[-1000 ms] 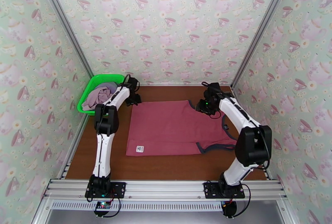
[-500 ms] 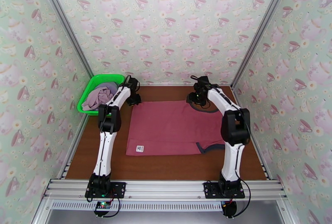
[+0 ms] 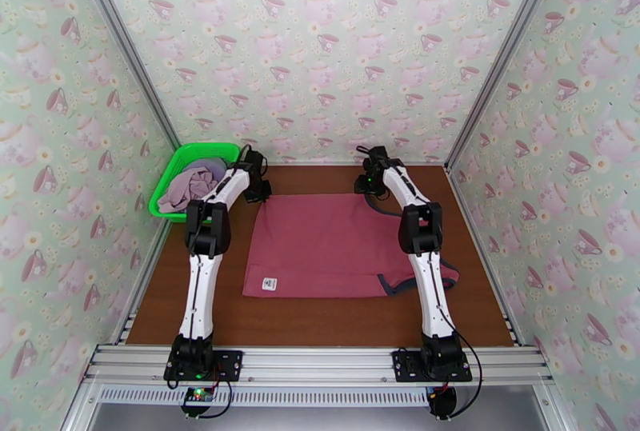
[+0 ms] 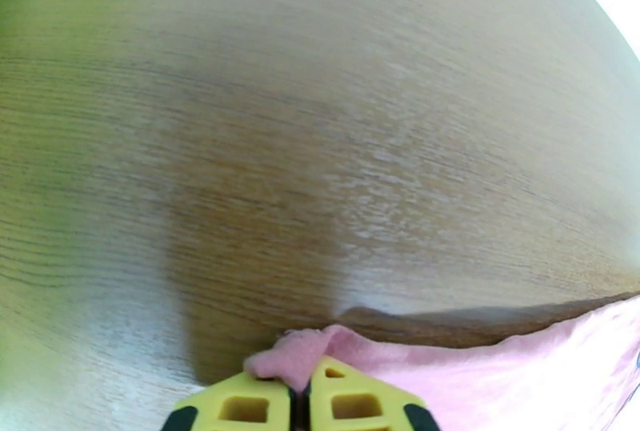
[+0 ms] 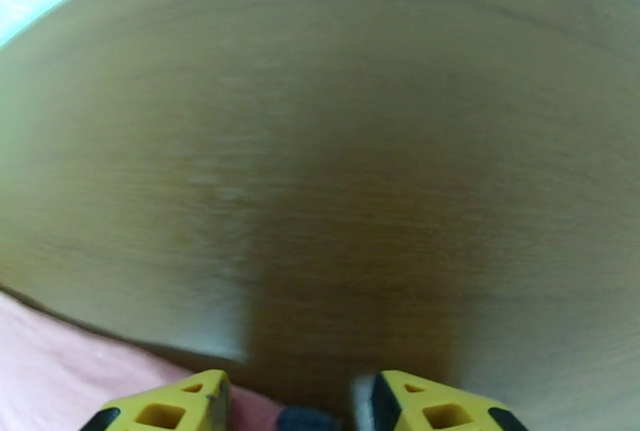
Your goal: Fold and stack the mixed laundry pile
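Tank top (image 3: 328,245) lies flat on the counter (image 3: 320,321), dusty-red, dark trim on my right side. My left end effector (image 4: 298,393) is clamped on its far-left corner, pink cloth pinched. My right end effector (image 5: 298,402) stands apart with dark trim between the fingers, nothing gripped yet. To do this well: close right on the far-right corner, then lift both evenly toward the near hem — no sag. A second ago my right arm sat further right and my left was open. Other shirts (image 3: 190,183) sit in the green basket (image 3: 196,147).
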Motion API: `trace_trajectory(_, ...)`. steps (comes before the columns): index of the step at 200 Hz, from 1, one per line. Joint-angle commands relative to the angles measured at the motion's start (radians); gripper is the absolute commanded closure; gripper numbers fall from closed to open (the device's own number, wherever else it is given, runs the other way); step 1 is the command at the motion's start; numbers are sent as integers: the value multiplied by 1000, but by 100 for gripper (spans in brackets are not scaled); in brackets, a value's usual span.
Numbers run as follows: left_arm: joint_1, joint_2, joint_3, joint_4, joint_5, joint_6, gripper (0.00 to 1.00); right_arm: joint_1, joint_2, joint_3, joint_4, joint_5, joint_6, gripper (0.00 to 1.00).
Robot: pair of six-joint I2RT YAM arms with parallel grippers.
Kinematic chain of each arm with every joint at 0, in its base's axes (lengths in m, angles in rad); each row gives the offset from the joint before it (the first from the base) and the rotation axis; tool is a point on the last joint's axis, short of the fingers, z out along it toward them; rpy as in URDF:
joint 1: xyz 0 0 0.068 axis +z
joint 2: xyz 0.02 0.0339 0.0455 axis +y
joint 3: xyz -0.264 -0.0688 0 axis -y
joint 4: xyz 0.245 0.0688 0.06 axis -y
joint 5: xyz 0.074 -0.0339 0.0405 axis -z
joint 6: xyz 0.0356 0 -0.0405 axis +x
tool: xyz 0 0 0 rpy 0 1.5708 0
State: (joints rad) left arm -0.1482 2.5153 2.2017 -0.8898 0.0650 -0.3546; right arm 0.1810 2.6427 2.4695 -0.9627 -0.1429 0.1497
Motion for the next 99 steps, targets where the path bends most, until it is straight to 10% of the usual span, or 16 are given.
trace_trajectory(1,-12,44,-63,-16,30,15,93,1,12,18,-31,-24,30,52)
trace_trajectory(99,-8,39,-88,16,22,-1,100,1,-27,-64,-28,-37,70,64)
